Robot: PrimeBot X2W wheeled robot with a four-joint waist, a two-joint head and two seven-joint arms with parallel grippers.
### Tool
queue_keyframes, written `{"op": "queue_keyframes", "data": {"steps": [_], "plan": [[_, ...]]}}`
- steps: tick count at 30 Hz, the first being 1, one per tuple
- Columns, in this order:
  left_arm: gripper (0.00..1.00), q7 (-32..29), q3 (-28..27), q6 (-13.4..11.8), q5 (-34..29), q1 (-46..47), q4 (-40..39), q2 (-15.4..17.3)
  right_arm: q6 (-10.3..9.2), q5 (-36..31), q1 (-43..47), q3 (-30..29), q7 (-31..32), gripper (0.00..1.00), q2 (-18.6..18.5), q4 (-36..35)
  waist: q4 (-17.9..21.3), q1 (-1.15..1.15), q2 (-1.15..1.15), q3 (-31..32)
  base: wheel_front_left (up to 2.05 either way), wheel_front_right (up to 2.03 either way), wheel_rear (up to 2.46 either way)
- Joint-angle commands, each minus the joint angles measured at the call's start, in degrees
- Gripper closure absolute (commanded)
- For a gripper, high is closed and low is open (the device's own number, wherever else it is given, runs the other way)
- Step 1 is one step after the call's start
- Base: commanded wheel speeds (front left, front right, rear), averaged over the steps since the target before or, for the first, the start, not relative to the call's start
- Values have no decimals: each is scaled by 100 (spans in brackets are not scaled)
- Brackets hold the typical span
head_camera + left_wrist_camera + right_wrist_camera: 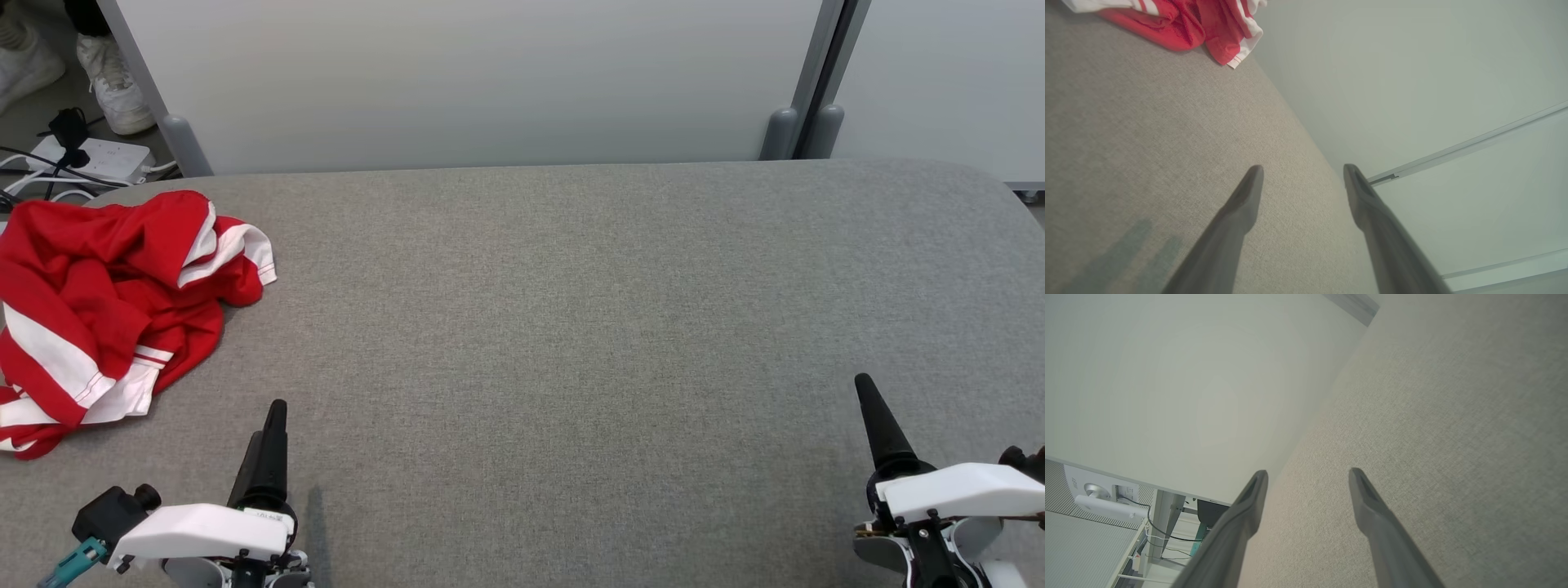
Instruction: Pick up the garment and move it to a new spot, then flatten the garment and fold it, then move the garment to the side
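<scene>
Garment crumpled at the table's left edge.
Left gripper and right gripper gape empty, apart from it; flattening, folding and setting aside all look undone.

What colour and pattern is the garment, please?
Red with white stripes; the garment shows best in the head view.

The grey tabletop is open across the middle and right. A crumpled red garment blocks the left side. A pale wall stands behind.
</scene>
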State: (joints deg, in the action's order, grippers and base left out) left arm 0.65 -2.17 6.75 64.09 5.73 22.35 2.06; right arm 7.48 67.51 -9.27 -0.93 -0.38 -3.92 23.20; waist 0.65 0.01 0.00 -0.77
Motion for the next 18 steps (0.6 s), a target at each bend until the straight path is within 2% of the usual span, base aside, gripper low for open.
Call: {"op": "queue_keyframes", "data": {"steps": [1,18], "plan": [[0,68,-65,28,-236,352,-109,93,0,-208,-334,84,-95,0,-111,-86,2,-1,0,1,0,0,0],[0,353,-128,27,-1536,613,143,118,1,-1273,-711,321,-380,0,-207,283,40,-1,0,0,0,0,0]]}}
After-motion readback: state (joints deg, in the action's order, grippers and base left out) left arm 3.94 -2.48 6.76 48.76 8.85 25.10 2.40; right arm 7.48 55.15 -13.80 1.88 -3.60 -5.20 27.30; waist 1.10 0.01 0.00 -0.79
